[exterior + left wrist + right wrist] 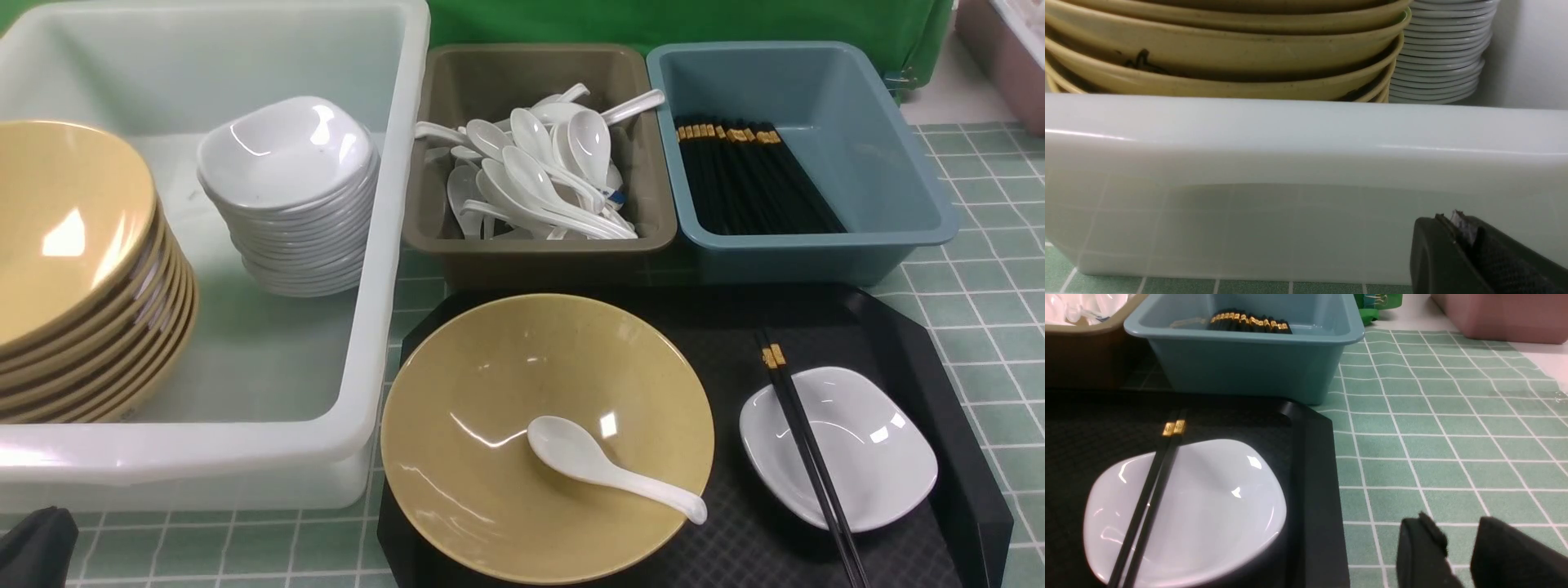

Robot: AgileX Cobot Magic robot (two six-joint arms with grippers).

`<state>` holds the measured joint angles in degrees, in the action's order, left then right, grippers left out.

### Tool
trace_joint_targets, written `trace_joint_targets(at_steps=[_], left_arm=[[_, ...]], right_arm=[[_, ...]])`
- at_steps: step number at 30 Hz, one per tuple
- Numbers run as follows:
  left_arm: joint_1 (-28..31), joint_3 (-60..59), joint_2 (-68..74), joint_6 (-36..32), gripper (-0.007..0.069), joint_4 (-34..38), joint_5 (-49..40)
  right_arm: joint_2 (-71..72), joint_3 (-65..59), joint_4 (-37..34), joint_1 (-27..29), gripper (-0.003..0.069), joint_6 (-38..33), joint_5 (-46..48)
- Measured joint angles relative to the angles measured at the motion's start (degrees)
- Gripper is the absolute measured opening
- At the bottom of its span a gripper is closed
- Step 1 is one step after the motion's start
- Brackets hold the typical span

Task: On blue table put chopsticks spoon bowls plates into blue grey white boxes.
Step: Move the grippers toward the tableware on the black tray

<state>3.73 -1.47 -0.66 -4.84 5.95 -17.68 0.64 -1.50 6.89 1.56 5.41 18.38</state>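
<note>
On black tray (898, 343) I see spoon (604, 467) in yellow bowl (490, 392), chopsticks (808, 457) across white plate (873, 457) | left of tray: left gripper (1453, 223) closed (facing white tub (1290, 143)) | right of tray: right gripper (1457, 535) narrowly parted, empty

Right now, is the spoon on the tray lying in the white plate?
No, the spoon lies in the bowl; chopsticks cross the plate.

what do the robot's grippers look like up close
Both are matte black. The left gripper has one smooth rounded finger, one with a cross-hatched pad, and a frayed pale scrap at the tip. The right gripper has two blocky fingers, one ragged-edged. No cables or markings show.
</note>
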Motion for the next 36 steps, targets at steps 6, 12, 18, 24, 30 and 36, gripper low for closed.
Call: trace_joint_targets(at_steps=[6,12,18,24,30,36], left_arm=[[0.00,0.00,0.00,0.00,0.0001,0.00,0.00],[0.00,0.00,0.00,0.00,0.0001,0.00,0.00],[0.00,0.00,0.00,0.00,0.0001,0.00,0.00],[0.00,0.00,0.00,0.00,0.0001,0.00,0.00],[0.00,0.00,0.00,0.00,0.0001,0.00,0.00],[0.00,0.00,0.00,0.00,0.0001,0.00,0.00]], right_arm=[[0.00,0.00,0.00,0.00,0.0239,0.00,0.00],[0.00,0.00,0.00,0.00,0.0239,0.00,0.00],[0.00,0.00,0.00,0.00,0.0239,0.00,0.00],[0.00,0.00,0.00,0.00,0.0239,0.00,0.00],[0.00,0.00,0.00,0.00,0.0239,0.08,-0.23],[0.00,0.00,0.00,0.00,0.0239,1.06,-0.30]])
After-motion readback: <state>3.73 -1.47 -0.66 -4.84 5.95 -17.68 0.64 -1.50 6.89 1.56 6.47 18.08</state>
